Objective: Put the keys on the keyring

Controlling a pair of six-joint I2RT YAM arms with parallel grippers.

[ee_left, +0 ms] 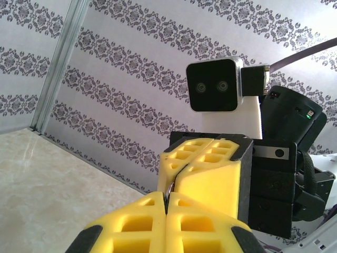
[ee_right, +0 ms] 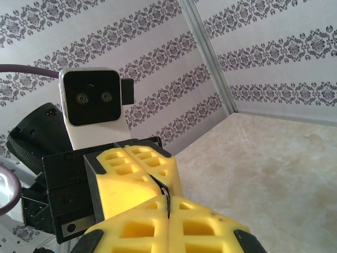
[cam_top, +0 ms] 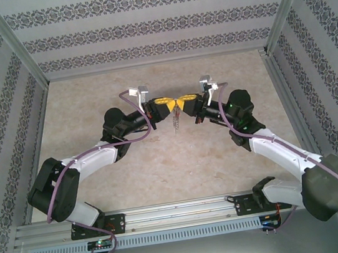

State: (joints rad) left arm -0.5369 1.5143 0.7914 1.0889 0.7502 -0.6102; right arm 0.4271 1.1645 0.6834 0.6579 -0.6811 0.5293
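Above the middle of the table my left gripper [cam_top: 167,103] and my right gripper [cam_top: 181,103] meet tip to tip. Both are shut on the keyring [cam_top: 177,123], a thin grey metal piece that hangs down below the yellow fingertips. In the left wrist view my left gripper [ee_left: 167,199] pinches a sliver of the ring [ee_left: 169,190], with the right gripper's fingers [ee_left: 210,176] pressed against the same spot. The right wrist view mirrors this: my right gripper [ee_right: 167,204] holds the ring's edge [ee_right: 165,194] against the left gripper's fingers [ee_right: 126,184]. The keys are hidden only in the wrist views.
The beige table [cam_top: 163,171] is walled by patterned panels on three sides, with metal posts [cam_top: 16,47] at the back corners. Both arm bases sit on the rail [cam_top: 181,211] at the near edge.
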